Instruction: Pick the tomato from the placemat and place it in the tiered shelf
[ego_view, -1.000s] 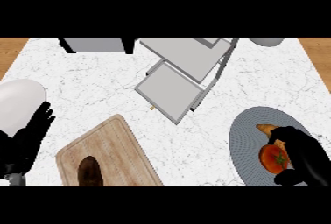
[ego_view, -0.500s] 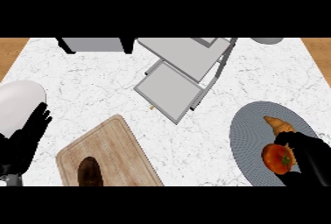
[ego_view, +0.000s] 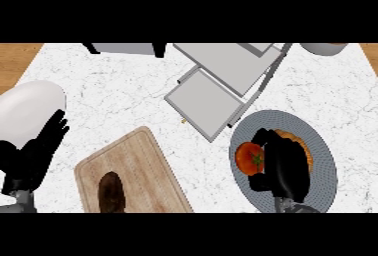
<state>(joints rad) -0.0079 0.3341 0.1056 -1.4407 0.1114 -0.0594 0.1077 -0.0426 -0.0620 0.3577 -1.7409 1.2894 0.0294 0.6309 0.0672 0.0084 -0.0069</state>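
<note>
marble counter (ego_view: 133, 95) | placemat (ego_view: 325, 165) | right hand (ego_view: 284, 167) seemingly gripping tomato (ego_view: 249, 158)

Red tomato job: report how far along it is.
Done: nothing delivered. The round red tomato lies on the grey oval placemat. In hand: the black right hand curls beside it. Left: lift and carry it to the grey tiered shelf. The left hand rests open.
</note>
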